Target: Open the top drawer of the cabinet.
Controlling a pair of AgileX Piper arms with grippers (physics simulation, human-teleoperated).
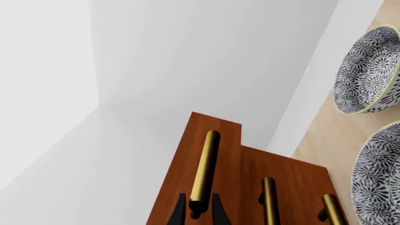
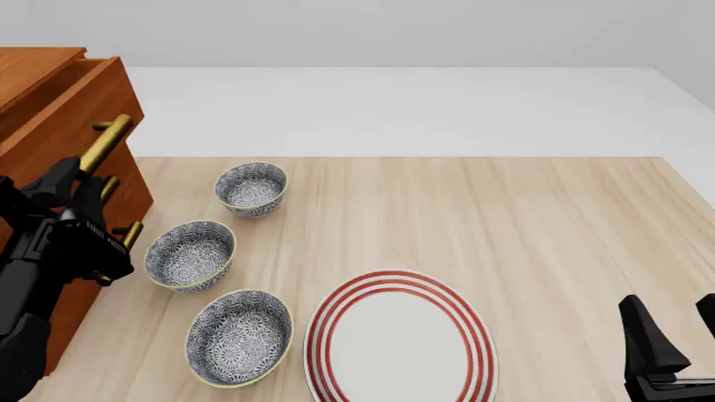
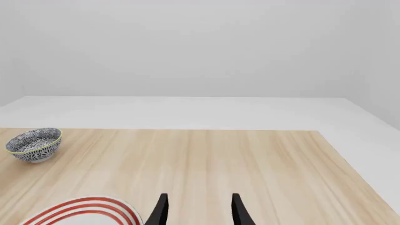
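Observation:
The cabinet (image 2: 28,71) stands at the table's left edge. Its top drawer (image 2: 79,117) sticks out a little in front of the two lower drawers, as the step in the wood shows in the left wrist view at the top drawer (image 1: 216,140). My left gripper (image 2: 80,167) is shut on the near end of the drawer's brass handle (image 2: 109,138). In the left wrist view the black fingers (image 1: 180,211) flank the handle (image 1: 205,164) closely at my left gripper (image 1: 198,212). My right gripper (image 2: 674,347) hovers open and holds nothing at the near right, also seen as my right gripper (image 3: 198,212).
Three patterned bowls (image 2: 251,188) (image 2: 190,254) (image 2: 238,337) sit in a row just right of the cabinet. A red-ringed white plate (image 2: 399,339) lies at the near middle. The lower drawers' brass handles (image 1: 269,201) (image 1: 331,211) lie beside my left gripper.

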